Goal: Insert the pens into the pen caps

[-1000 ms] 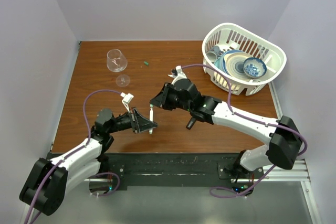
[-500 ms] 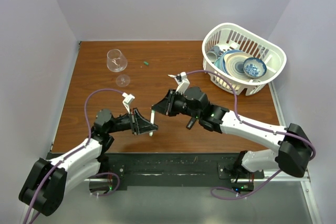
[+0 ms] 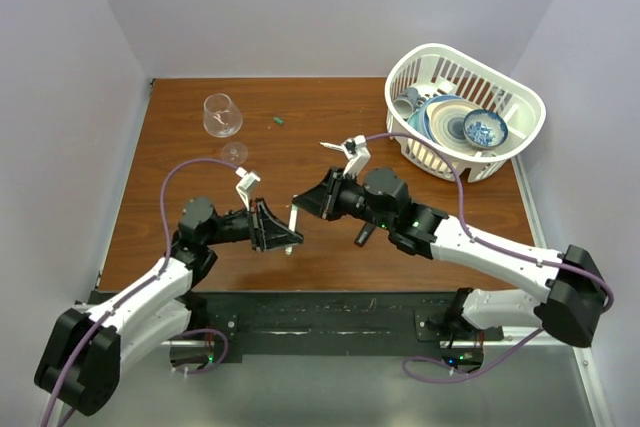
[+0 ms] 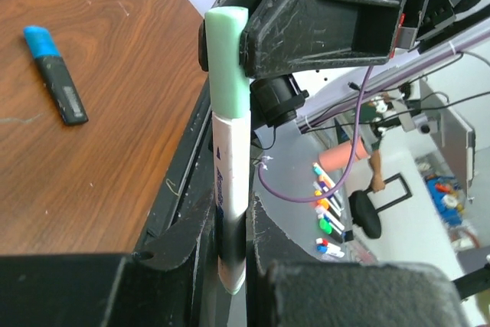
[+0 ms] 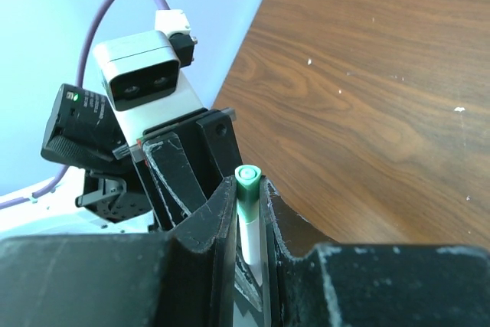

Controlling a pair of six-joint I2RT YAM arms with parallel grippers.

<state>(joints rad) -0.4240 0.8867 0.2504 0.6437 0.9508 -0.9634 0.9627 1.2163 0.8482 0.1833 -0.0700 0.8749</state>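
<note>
My left gripper [image 3: 278, 235] is shut on the lower body of a white pen [image 3: 291, 227] and holds it upright above the table. In the left wrist view the pen [image 4: 230, 181] carries a green cap [image 4: 228, 59] on its top end. My right gripper [image 3: 306, 203] is shut on that green cap [image 5: 247, 181], fingers [image 4: 321, 21] above the left gripper's. A black marker [image 3: 365, 235] with a blue cap [image 4: 40, 40] on it lies on the table. A second green cap [image 3: 277, 120] lies at the far side. The other white pen lies on the table, partly in view.
A wine glass [image 3: 222, 117] stands upright at the back left. A white dish basket [image 3: 520, 97] with plates and bowls stands at the back right. Pale walls close in the wooden table [image 3: 180, 207] on three sides.
My right arm has raised its gripper a little with the pen's top. My left gripper has risen slightly with the pen.
</note>
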